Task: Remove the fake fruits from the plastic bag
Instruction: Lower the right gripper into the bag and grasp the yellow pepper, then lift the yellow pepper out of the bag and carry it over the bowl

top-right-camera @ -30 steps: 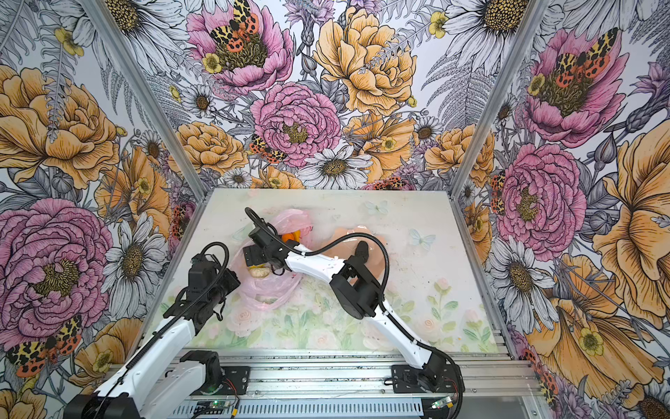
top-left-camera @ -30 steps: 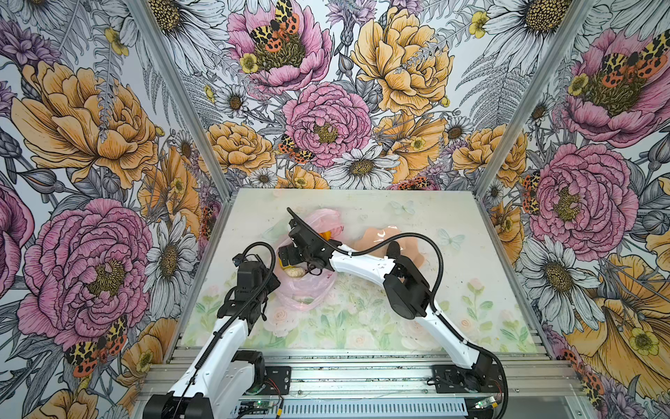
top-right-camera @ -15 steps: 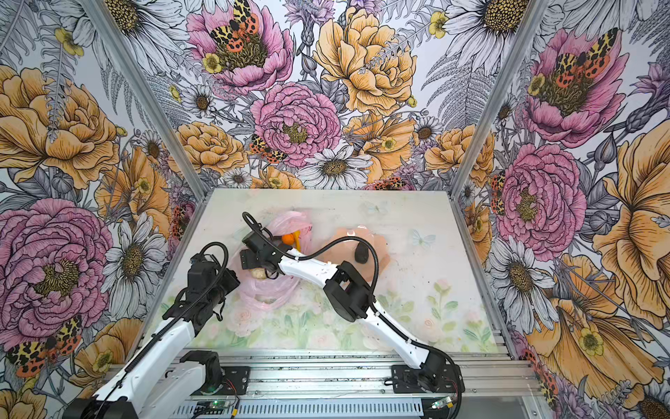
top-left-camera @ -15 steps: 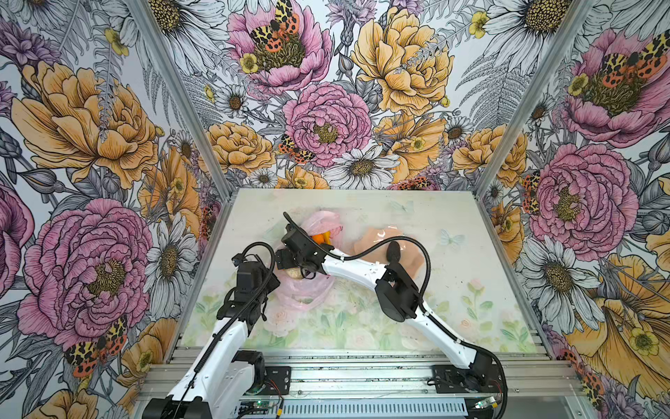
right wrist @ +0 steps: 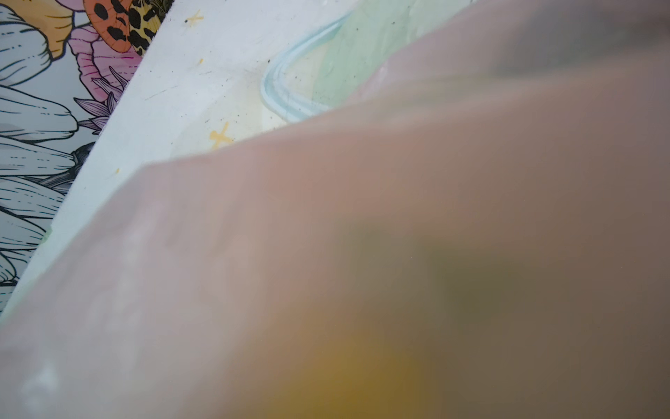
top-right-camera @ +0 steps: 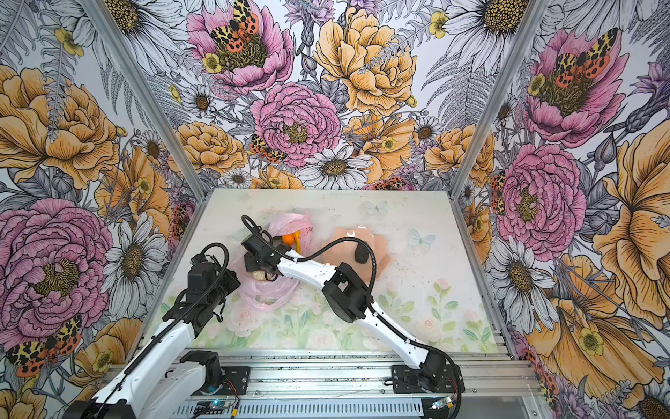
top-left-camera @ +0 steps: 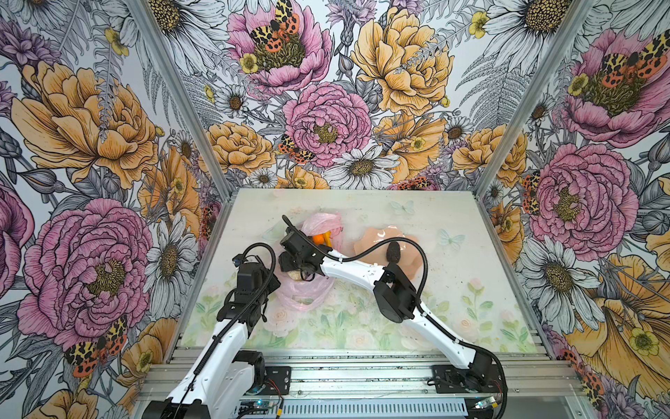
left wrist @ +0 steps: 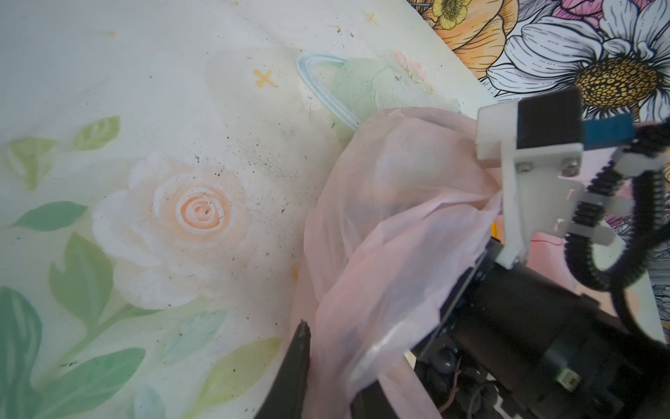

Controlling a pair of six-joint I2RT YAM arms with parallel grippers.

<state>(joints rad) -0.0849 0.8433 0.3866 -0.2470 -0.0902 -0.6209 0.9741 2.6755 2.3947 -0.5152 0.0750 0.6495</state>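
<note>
The left tool (left wrist: pixel 333 364) is clamped on the plastic bag (top-left-camera: pixel 308 294) at its left edge; the bag lies on the worktop (top-left-camera: pixel 453 290). The right tool (top-left-camera: pixel 290 263) is in the bag's mouth; I cannot tell how its jaws stand. The orange (top-left-camera: pixel 318 238), banana (top-left-camera: pixel 328 236) and cream piece (top-left-camera: pixel 295 276) are inside. One dark fruit (top-left-camera: pixel 393 251) lies in the bowl (top-left-camera: pixel 373 235); most of the work is judged outstanding.

No legible text, label, brand or number in any view.
Worktop (left wrist: pixel 108 54): painted print only; small yellow crosses (left wrist: pixel 264 78), seen again in right wrist view (right wrist: pixel 220 137), are decorative marks, not letters.
Plastic bag (left wrist: pixel 391 225): film too blurred and crumpled to read anything on it.
Small pale tag on dark motor housing (left wrist: pixel 567 381): too small to read.
</note>
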